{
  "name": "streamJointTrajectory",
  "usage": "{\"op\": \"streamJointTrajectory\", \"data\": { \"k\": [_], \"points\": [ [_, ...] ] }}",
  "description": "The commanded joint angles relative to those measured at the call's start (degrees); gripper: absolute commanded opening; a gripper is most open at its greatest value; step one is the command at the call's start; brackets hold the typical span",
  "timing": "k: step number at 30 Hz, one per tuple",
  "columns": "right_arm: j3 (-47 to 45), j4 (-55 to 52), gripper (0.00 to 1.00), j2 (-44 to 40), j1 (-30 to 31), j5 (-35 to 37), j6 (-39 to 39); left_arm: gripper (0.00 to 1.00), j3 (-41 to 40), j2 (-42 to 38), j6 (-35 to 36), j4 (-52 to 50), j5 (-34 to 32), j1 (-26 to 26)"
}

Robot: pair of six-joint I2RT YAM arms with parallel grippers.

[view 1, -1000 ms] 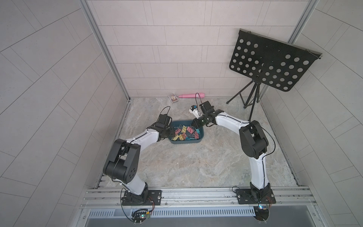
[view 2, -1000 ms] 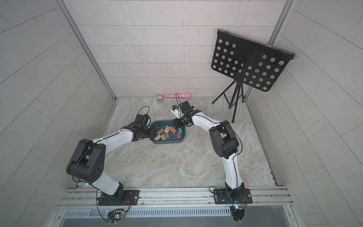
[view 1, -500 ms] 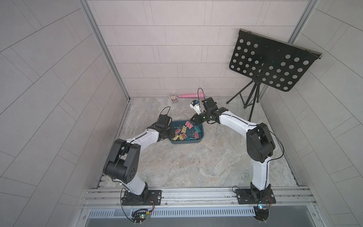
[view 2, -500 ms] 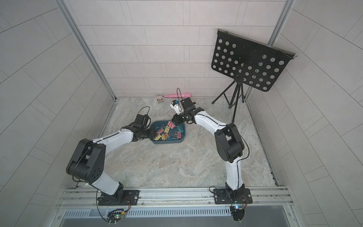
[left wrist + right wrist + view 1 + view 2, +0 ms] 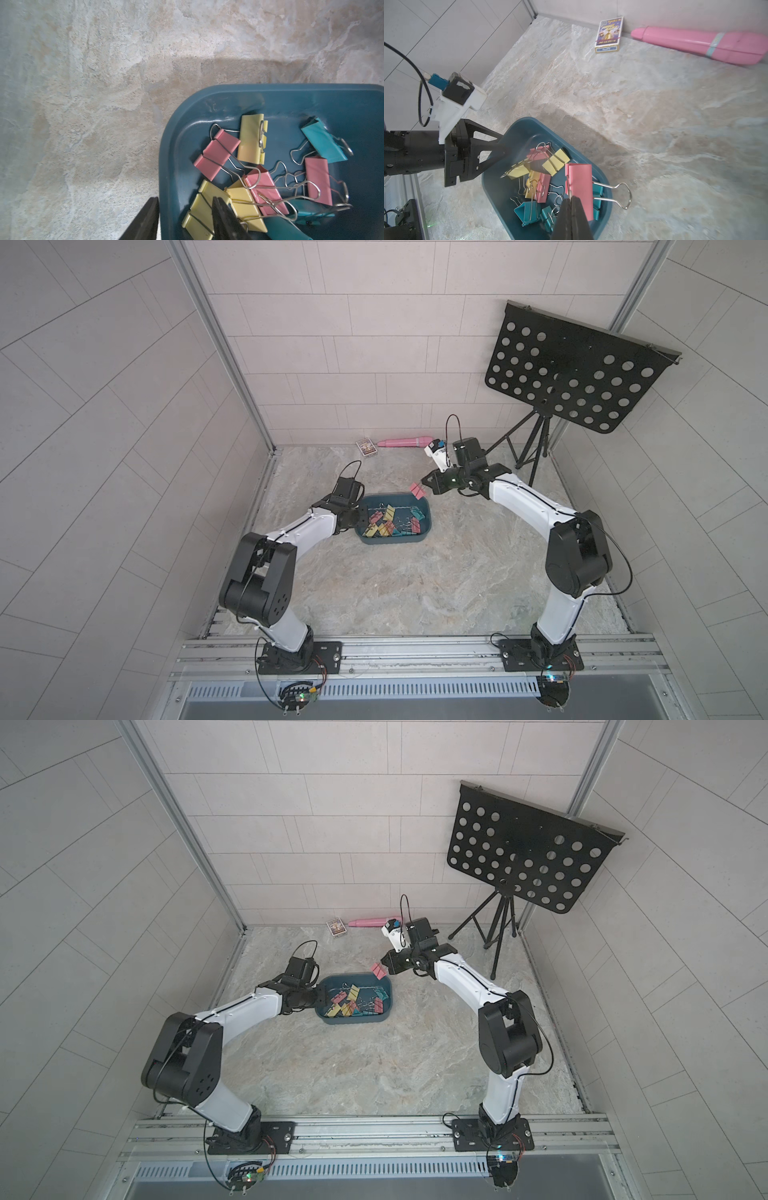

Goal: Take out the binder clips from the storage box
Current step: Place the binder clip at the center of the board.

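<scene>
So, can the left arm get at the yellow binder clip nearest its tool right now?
Probably not yet: the left tool straddles the storage box wall, apparently holding it, though the yellow clip lies right by its inner finger.

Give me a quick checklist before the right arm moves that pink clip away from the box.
1. Right pincer shut on pink clip: ok.
2. Clip lifted above storage box rim: ok.
3. No other clip hanging from it: ok.
4. Left pincer clamping box wall: cannot tell; it straddles it.
5. Bare tabletop beside box for set-down: ok.
</scene>
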Motion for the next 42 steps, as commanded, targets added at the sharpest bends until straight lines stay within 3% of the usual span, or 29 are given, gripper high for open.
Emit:
{"op": "streamJointTrajectory", "data": {
  "k": [1,14,20,29,42],
  "points": [
    [-1.8,1.0,0.0,-3.8,-2.1,-0.1,0.9,0.47,1.6,0.9,1.0,-1.7,-1.4,0.0],
    [-8.3,4.8,0.0,-4.1,-11.2,-0.4,4.5,0.46,-0.5,-0.3,0.8,-1.1,-2.4,0.0],
    [-8.5,7.3,0.0,-0.3,-11.8,-0.4,7.6,0.46,-0.5,-0.6,1.0,-1.1,-2.2,0.0],
    [-11.8,18.8,0.0,4.6,-11.8,-0.3,18.1,0.46,-1.1,-0.5,0.6,-0.4,-1.0,0.0],
    [-9.0,18.3,0.0,9.0,-11.9,4.6,23.0,0.46,-1.9,-0.7,1.0,0.6,-0.4,0.0]
  ]
}}
